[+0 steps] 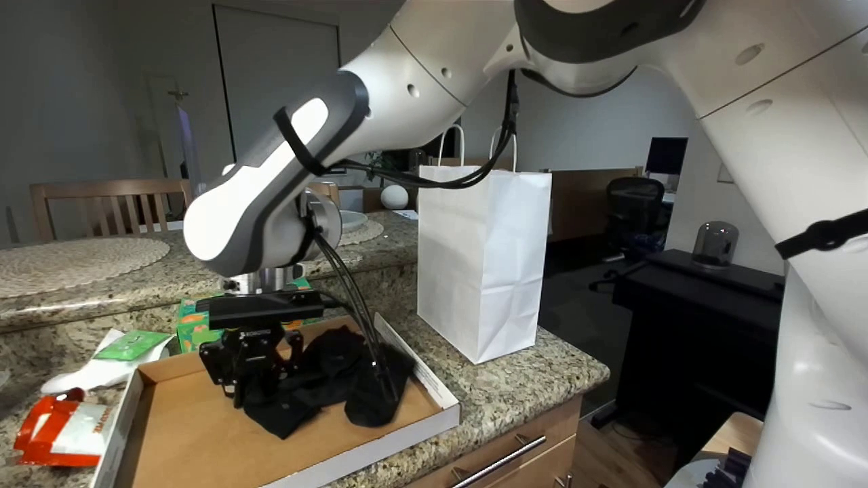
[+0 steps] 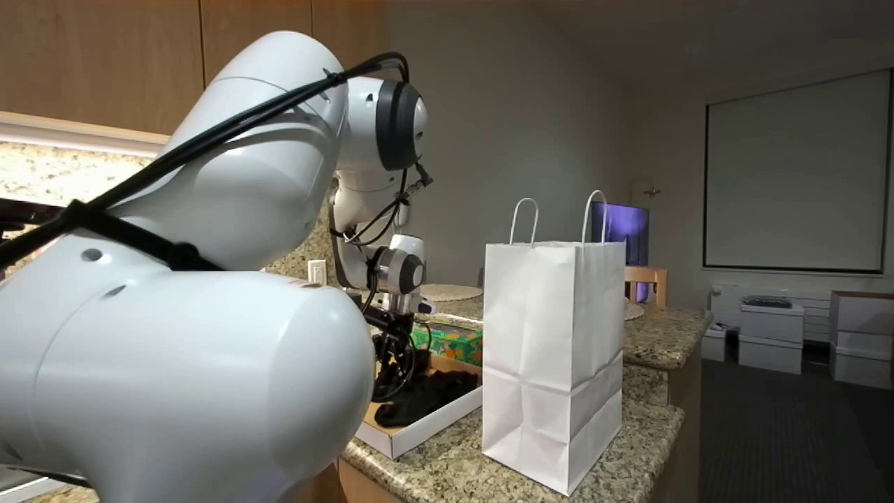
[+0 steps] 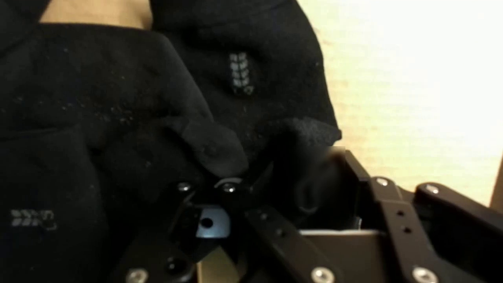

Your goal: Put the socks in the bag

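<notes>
Several black socks lie heaped in the shallow cardboard tray, the pile near its right end; the same pile shows beyond the arm. Up close in the wrist view, a sock with a small pale mark spreads over the brown board. My gripper points down into the pile's edge, its jaws some way apart around dark fabric. Black on black hides whether the pads press on it. In an exterior view the gripper sits low over the tray. The white paper bag stands upright, handles raised, right of the tray.
The brown tray has low pale walls. Behind it stands a green patterned box. A green packet and a red-and-white packet lie left of it. A raised granite ledge runs along the back. The bag stands close to the counter's end.
</notes>
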Controlling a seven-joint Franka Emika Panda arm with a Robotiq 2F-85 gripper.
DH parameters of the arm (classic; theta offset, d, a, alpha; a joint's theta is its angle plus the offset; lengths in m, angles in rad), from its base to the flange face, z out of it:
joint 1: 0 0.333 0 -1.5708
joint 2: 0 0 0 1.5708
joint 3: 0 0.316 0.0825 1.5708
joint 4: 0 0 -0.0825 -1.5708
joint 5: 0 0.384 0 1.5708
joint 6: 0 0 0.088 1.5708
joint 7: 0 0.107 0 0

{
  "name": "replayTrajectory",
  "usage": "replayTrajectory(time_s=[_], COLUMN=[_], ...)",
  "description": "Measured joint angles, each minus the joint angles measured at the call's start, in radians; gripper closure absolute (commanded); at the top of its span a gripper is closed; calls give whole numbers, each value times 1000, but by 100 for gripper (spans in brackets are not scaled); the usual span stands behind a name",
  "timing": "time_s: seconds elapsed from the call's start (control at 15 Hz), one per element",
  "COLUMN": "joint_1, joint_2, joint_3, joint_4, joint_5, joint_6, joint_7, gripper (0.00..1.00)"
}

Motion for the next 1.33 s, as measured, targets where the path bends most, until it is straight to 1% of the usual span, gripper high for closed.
replayTrajectory(time_s=[0.07, 0.27, 0.33, 0.4, 0.47, 0.73, 0.93, 1.07, 1.33], joint_1=[19, 57, 63, 66, 68, 69, 74, 74, 72], joint_2=[-4, -11, -14, -17, -20, -34, -71, -123, -247], joint_3=[-14, -39, -44, -45, -45, -40, -35, -27, -7], joint_4=[0, 0, 0, 1, 2, 20, 69, 116, 226], joint_5=[-4, -34, -47, -59, -70, -107, -180, -230, -291], joint_6=[0, -10, -21, -39, -60, -172, -274, -362, -569], joint_7=[43, 149, 177, 198, 211, 212, 212, 190, 117], gripper=[89, 93, 93, 90, 89, 90, 89, 90, 90])
